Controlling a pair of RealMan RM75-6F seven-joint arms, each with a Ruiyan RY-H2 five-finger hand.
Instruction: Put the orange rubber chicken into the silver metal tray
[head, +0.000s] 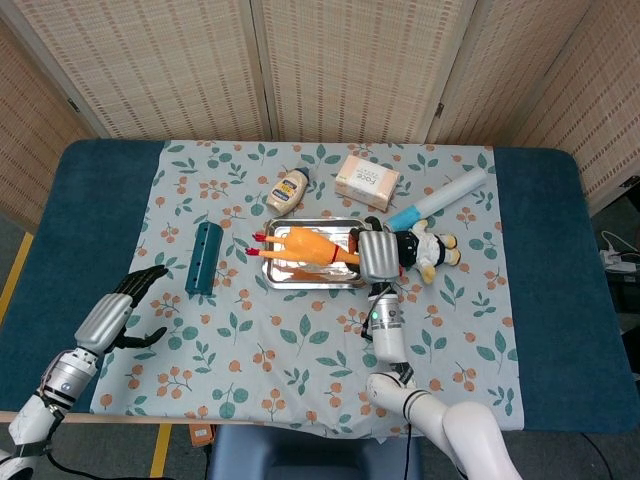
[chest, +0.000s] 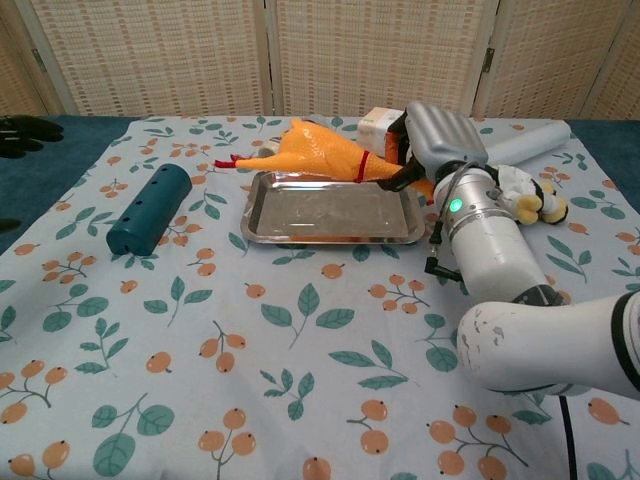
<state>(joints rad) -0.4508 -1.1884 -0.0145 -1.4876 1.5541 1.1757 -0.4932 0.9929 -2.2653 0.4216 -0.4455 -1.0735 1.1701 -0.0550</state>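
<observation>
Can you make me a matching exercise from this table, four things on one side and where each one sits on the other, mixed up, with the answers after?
Things
1. orange rubber chicken
2. teal cylinder
3. mayonnaise bottle
4. plush toy

Places
A. lying on the cloth left of the silver metal tray
B. beside the right hand, on the tray's right
C. held by the right hand above the tray's far edge
D. on the cloth beyond the tray, near the soap box

Pairs: 1-C, 2-A, 3-D, 4-B

Rubber chicken (chest: 315, 155): orange, red neck band, red feet; lying lengthwise, raised above the tray's far rim.
Metal tray (chest: 262, 212): silver, rectangular, shallow; flat on the floral cloth, nothing inside.
</observation>
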